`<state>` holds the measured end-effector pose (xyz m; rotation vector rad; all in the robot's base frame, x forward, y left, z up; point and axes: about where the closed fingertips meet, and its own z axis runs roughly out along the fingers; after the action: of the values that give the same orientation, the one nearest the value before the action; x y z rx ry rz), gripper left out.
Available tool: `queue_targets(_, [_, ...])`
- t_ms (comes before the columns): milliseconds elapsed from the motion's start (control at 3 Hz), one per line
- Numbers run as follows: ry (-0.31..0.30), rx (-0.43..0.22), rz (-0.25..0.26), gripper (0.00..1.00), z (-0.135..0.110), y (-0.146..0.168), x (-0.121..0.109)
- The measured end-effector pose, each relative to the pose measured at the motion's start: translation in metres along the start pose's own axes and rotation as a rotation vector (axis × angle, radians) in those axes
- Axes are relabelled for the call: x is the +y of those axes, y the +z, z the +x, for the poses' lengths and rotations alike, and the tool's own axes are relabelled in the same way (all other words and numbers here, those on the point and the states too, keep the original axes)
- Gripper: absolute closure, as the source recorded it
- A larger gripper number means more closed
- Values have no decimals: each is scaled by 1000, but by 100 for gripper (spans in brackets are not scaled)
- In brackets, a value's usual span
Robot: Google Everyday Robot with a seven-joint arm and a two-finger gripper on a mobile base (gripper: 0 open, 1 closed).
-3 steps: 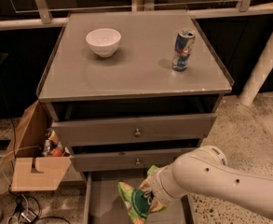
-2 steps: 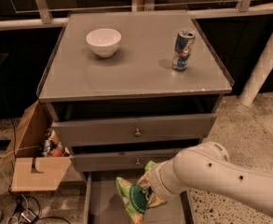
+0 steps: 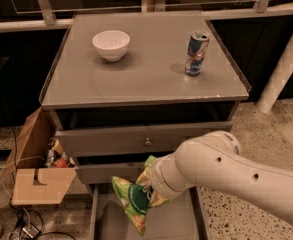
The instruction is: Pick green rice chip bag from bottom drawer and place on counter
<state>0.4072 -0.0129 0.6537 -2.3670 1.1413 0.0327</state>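
Your gripper (image 3: 147,185) is clamped on the green rice chip bag (image 3: 132,204), which dangles over the bottom drawer (image 3: 172,225); rising, the bag may snag the protruding middle drawer (image 3: 106,172) and slip free.

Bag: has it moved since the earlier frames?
Yes. Held by the hand, the bag has risen from the bottom drawer; its top now overlaps the middle drawer front.

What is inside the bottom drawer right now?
Bare grey floor of the bottom drawer; the gripper holds the green rice chip bag over it. The arm and bag cover much of it.
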Motion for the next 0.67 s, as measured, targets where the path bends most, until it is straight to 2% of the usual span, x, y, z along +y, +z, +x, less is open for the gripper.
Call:
queue_targets(333, [-73, 13, 38, 100, -19, -24, -24])
queue_targets(667, [-86, 15, 42, 100, -21, -27, -27])
